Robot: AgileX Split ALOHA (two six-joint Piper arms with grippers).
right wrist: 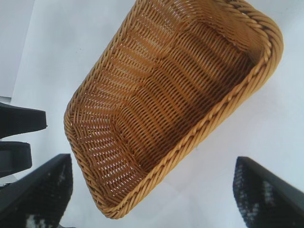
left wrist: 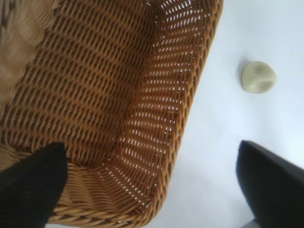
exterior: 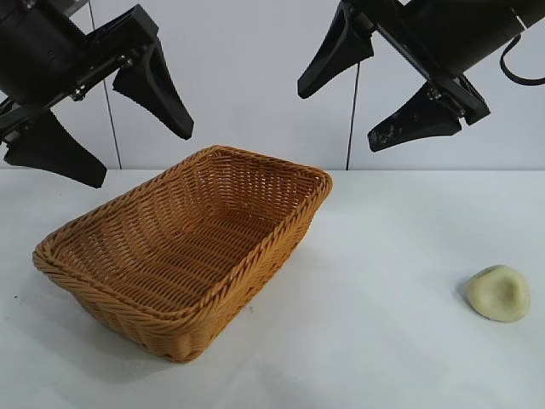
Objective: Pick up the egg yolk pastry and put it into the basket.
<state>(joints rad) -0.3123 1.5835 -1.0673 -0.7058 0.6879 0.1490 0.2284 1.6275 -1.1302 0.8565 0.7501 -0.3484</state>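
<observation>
The egg yolk pastry (exterior: pixel 499 293), a small pale cream lump with a shallow dent, lies on the white table at the right, well apart from the basket (exterior: pixel 247 298). The orange-tan wicker basket sits left of centre with nothing inside. My left gripper (exterior: pixel 140 158) hangs open high above the basket's far left corner. My right gripper (exterior: pixel 339 119) hangs open high above the basket's far right side, up and left of the pastry. The left wrist view shows the basket's wall (left wrist: pixel 156 118), the pastry (left wrist: pixel 258 77) beyond it, and the open left gripper (left wrist: pixel 149 152). The right wrist view shows the basket's rim (right wrist: pixel 228 102) below the open right gripper (right wrist: pixel 152 161); the pastry is out of that view.
The white table (exterior: pixel 383 239) runs back to a white panelled wall (exterior: pixel 255 77). Bare tabletop lies between basket and pastry. The left arm's black fingers (right wrist: pixel 21 121) show at the edge of the right wrist view.
</observation>
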